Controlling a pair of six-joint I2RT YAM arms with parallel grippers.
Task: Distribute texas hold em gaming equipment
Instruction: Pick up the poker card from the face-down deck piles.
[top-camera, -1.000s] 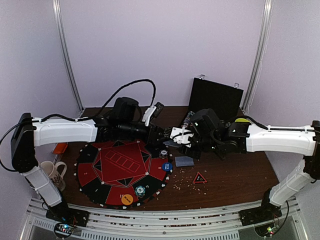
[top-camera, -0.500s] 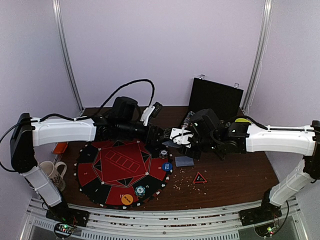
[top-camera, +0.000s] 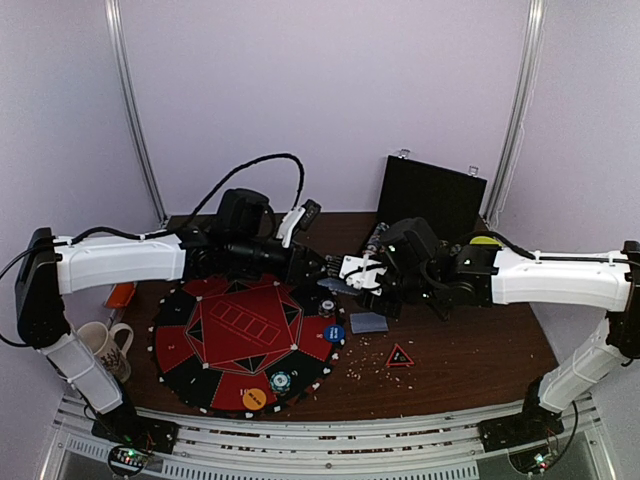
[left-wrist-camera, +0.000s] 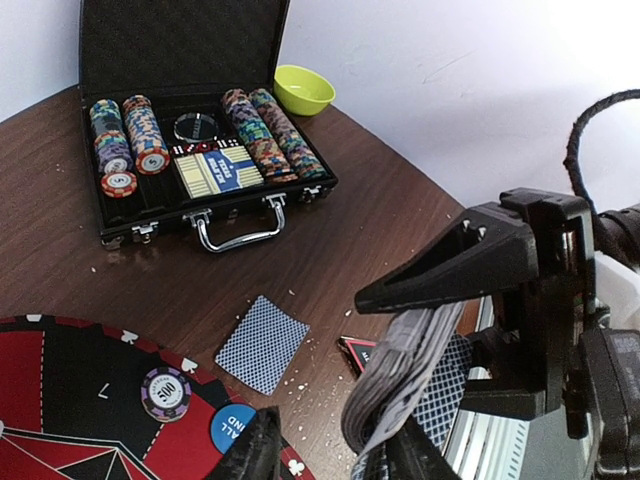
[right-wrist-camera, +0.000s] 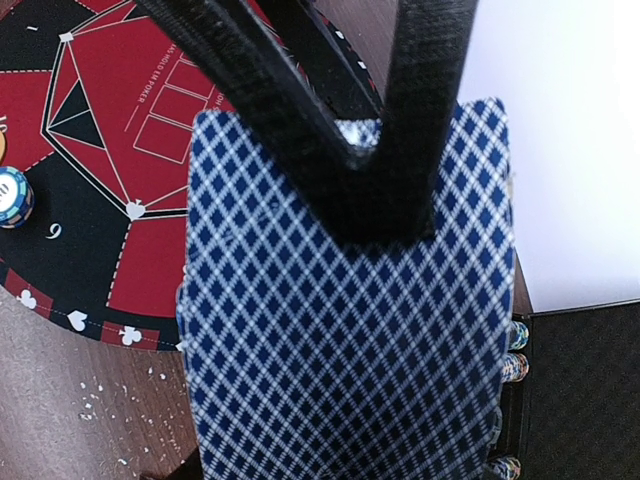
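Where the deck sits: the deck of cards (right-wrist-camera: 340, 330) hangs above the desk (top-camera: 470, 350), just right of the felt mat (top-camera: 240, 335), held up by the right gripper (top-camera: 352, 274).
Right gripper: clamped on the deck's upper part, one finger on each face; the cards bow below the grip.
Left gripper (left-wrist-camera: 335, 452): close under the deck's lower edge, which seems to sit between its fingers; cannot tell whether it pinches a card.
Handling, cards: light, thin, slick and bendy, so likely to slip off in clumps. Best taken singly at the free lower edge, pinched across the faces.
Handling, chips and discs: stiff, low and apt to roll; take them across the rim.
Count, cards apart from the deck: one loose card (left-wrist-camera: 262, 343), face down on the desk beside the mat.
Count, discs: one blue disc (top-camera: 334, 333) and one orange disc (top-camera: 254, 398), both on the mat; no white one seen.
Count, striped chips on the mat: two, one (top-camera: 327, 307) beside the blue disc and one (top-camera: 280, 380) next to the orange disc.
Case: the chip case (left-wrist-camera: 200, 150) stands open at the back of the desk, with rows of chips inside, too many to count.
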